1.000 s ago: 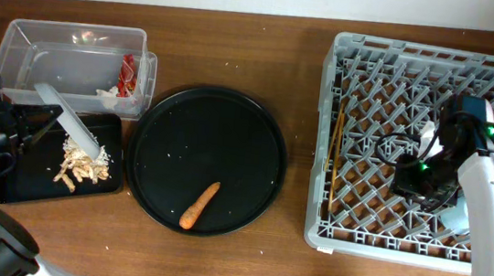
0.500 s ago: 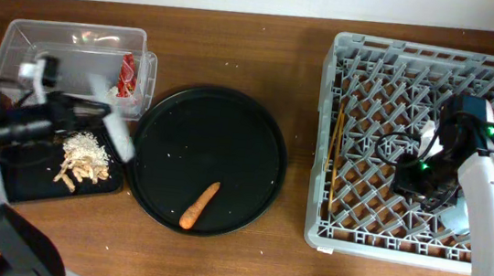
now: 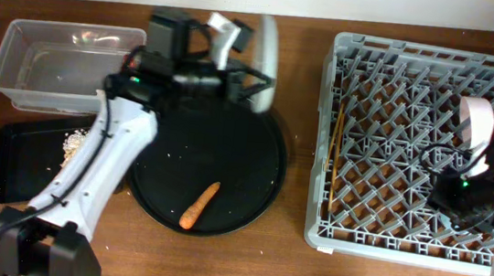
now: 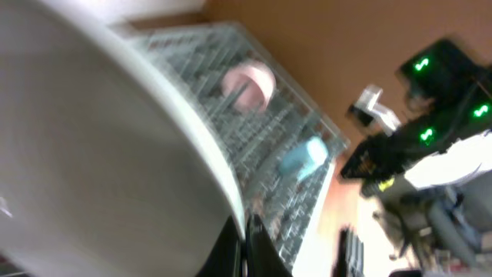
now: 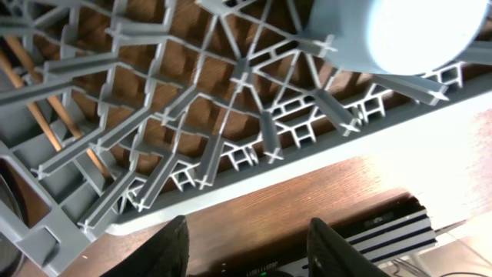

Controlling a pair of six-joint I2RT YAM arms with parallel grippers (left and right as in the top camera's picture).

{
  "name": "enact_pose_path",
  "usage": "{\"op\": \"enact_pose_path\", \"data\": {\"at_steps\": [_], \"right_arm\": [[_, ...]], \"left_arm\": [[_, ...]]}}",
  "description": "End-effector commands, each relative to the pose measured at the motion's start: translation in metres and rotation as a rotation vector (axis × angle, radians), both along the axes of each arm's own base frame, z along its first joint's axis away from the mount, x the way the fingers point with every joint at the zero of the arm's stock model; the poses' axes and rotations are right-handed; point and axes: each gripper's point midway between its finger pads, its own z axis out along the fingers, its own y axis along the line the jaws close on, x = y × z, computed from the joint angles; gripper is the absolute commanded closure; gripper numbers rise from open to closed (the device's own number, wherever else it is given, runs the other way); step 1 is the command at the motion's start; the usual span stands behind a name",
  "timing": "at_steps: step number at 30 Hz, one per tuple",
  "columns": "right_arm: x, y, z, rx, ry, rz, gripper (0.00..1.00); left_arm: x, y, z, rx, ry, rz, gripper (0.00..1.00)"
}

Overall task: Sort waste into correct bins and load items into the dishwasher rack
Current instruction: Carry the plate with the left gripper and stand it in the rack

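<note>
**Plate held on edge, left of the rack**

The left gripper [image 3: 250, 87] is clamped on the pale grey plate [image 3: 267, 48], which stands on edge in the air, left of the dishwasher rack [image 3: 422, 51] and apart from it. The right gripper [image 5: 254, 250] hangs over the rack's lower right corner as the overhead view shows it, fingers spread with nothing between them. Inside the rack are the light blue cup [image 5: 407, 31] by that corner, the white-pink bowl [image 4: 250, 83], and the chopsticks [image 3: 333, 138] along its left side. Left of the rack, the carrot [image 3: 200, 205] lies on the round black tray [image 3: 228, 145]. Farther left of the rack, food scraps [image 3: 75, 140] sit in the black rectangular tray [image 3: 23, 170], beside the clear box [image 3: 52, 67].
</note>
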Motion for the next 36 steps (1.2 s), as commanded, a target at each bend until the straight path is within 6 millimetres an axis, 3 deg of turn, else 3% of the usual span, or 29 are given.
{"op": "enact_pose_path", "data": {"at_steps": [1, 5, 9, 14, 21, 27, 28, 29, 30, 32, 33, 36], "right_arm": [[-0.003, -0.001, 0.006, -0.005, -0.023, -0.021, 0.51], [-0.005, 0.000, 0.006, -0.004, -0.018, -0.017, 0.51], [-0.005, 0.000, 0.006, -0.004, -0.018, -0.017, 0.51], [-0.004, 0.000, 0.006, -0.004, -0.019, -0.014, 0.51], [-0.004, -0.001, 0.006, -0.005, -0.021, -0.014, 0.51], [-0.004, -0.001, 0.006, -0.006, -0.022, -0.014, 0.51], [-0.004, -0.001, 0.006, -0.006, -0.022, -0.014, 0.51], [-0.004, -0.001, 0.006, -0.006, -0.022, -0.014, 0.51], [-0.004, -0.001, 0.006, -0.006, -0.022, -0.014, 0.51], [-0.003, -0.001, 0.006, -0.006, -0.025, -0.014, 0.51], [-0.003, -0.001, 0.006, -0.007, -0.025, -0.014, 0.51], [-0.003, -0.001, 0.006, -0.007, -0.025, -0.014, 0.51]], "left_arm": [[-0.002, -0.050, 0.027, -0.109, 0.017, 0.014, 1.00], [-0.012, -0.111, 0.040, -0.230, -0.082, -0.069, 1.00], [-0.007, -0.153, 0.014, -0.252, -0.066, -0.014, 1.00], [-0.028, -0.196, -0.006, -0.291, -0.105, -0.084, 1.00], [-0.025, -0.203, -0.060, -0.197, 0.007, -0.079, 1.00], [-0.008, -0.182, -0.093, -0.093, 0.112, -0.016, 1.00], [-0.006, -0.179, -0.096, -0.085, 0.124, -0.009, 0.95], [-0.004, -0.175, -0.098, -0.080, 0.134, -0.007, 0.74], [-0.002, -0.171, -0.098, -0.083, 0.141, -0.013, 0.38], [0.001, -0.164, -0.096, -0.094, 0.150, -0.035, 0.23], [0.002, -0.158, -0.094, -0.104, 0.159, -0.058, 0.02], [0.004, -0.133, -0.092, -0.127, 0.221, -0.135, 0.01]]}}
